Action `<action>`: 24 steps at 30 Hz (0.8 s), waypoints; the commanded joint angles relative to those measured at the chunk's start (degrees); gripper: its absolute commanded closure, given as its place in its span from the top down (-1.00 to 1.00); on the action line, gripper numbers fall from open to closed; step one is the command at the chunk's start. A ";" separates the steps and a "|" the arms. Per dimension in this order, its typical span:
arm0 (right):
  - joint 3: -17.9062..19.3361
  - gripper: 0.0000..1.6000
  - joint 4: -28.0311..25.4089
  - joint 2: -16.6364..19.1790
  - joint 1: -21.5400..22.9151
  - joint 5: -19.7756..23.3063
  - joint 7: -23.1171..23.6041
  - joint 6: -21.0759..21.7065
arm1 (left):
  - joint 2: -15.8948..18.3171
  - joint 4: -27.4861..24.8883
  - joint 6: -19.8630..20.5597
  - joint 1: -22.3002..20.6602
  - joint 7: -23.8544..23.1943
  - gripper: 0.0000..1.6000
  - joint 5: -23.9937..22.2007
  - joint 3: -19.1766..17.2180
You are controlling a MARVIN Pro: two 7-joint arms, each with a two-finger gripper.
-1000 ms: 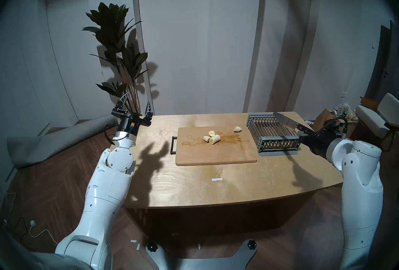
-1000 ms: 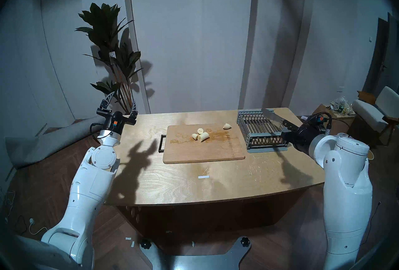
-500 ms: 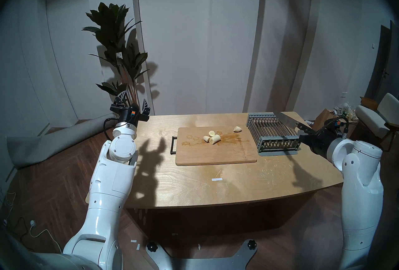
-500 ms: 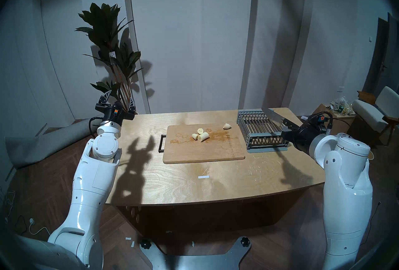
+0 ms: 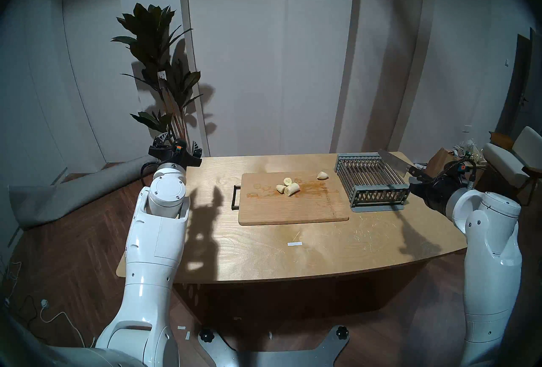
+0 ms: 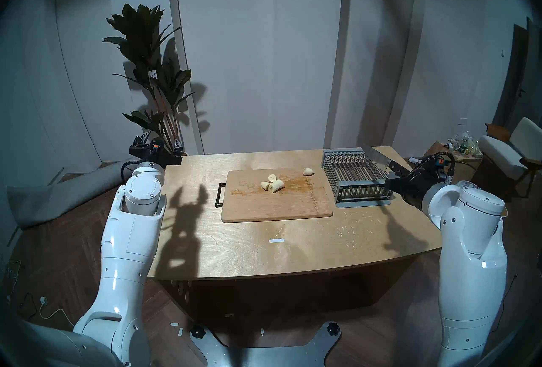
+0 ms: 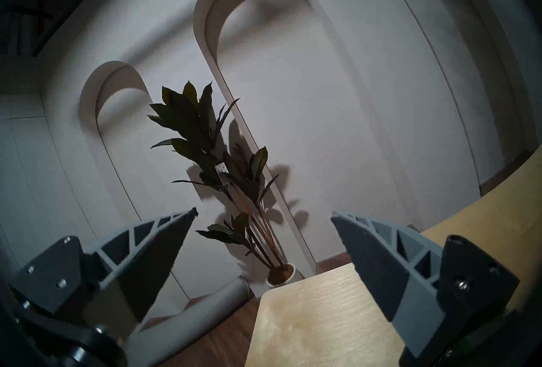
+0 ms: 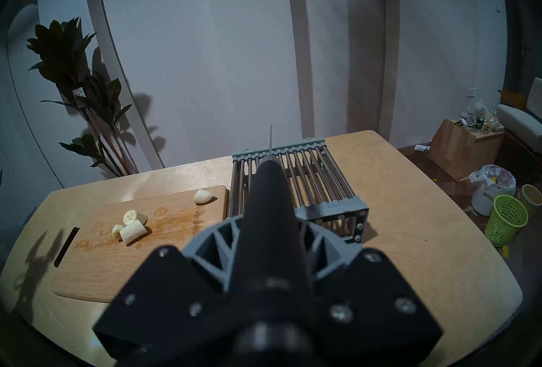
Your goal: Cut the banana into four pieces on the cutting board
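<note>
Four banana pieces (image 5: 288,188) lie mid-frame on the cutting board (image 5: 293,208). Left fingers (image 7: 164,243) are spread wide at far left; right fingers (image 8: 322,243) pinch a knife (image 5: 393,164) at far right.

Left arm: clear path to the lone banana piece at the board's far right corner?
Probably yes. The left gripper is open and empty at the table's far left corner; the lone piece lies apart from the other three, nothing between them but bare cutting board. Long reach, though.
</note>
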 commanded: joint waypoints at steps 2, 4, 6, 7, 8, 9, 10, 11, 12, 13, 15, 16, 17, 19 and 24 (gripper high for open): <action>1.54 -1.00 0.46 -1.80 2.54 3.96 -0.50 2.52 | 0.05 -1.82 0.04 -1.61 0.05 1.00 0.10 0.22; 1.88 -1.00 1.89 -2.01 3.46 5.07 -1.25 2.52 | 0.06 -1.85 0.14 -1.61 0.00 1.00 0.06 0.22; 2.03 -1.00 2.70 -1.95 3.89 5.71 -1.41 2.52 | 0.06 -1.86 0.18 -1.61 -0.02 1.00 0.05 0.22; 1.93 -1.00 3.10 -1.70 4.21 5.58 -1.88 2.52 | 0.07 -1.87 0.20 -1.61 -0.03 1.00 0.04 0.22; 1.99 -1.00 3.75 -1.55 4.52 6.17 -2.32 2.52 | 0.06 -1.88 0.22 -1.61 -0.05 1.00 0.04 0.21; 1.89 -1.00 4.91 -1.02 5.03 6.70 -2.98 2.52 | 0.07 -1.89 0.22 -1.60 -0.06 1.00 0.03 0.22; 1.82 -1.00 5.45 -0.78 5.26 7.03 -3.34 2.52 | 0.07 -1.90 0.22 -1.60 -0.06 1.00 0.03 0.22; 1.75 -1.00 5.95 -0.56 5.52 7.24 -3.54 2.52 | 0.07 -1.90 0.21 -1.60 -0.05 1.00 0.03 0.22; 1.75 -1.00 5.95 -0.56 5.52 7.24 -3.54 2.52 | 0.07 -1.90 0.21 -1.60 -0.05 1.00 0.03 0.22; 1.62 -1.00 6.41 -0.33 5.75 7.30 -3.85 2.52 | 0.08 -1.89 0.21 -1.60 -0.04 1.00 0.02 0.23; 1.12 -1.00 7.50 0.36 6.19 7.66 -4.38 2.52 | 0.07 -1.89 0.20 -1.59 0.00 1.00 0.04 0.24; 0.71 -1.00 8.06 0.73 6.51 7.58 -4.68 2.52 | 0.08 -1.89 0.20 -1.59 0.02 1.00 0.05 0.25; -0.02 -1.00 9.06 1.39 7.12 7.70 -4.91 2.52 | 0.08 -1.89 0.19 -1.59 0.05 1.00 0.06 0.26; -0.76 -1.00 9.90 1.92 7.77 7.89 -5.13 2.52 | 0.08 -1.88 0.19 -1.59 0.08 1.00 0.08 0.27; -2.40 -1.00 11.68 2.92 9.46 8.35 -5.80 2.52 | 0.10 -1.87 0.19 -1.58 0.15 1.00 0.08 0.30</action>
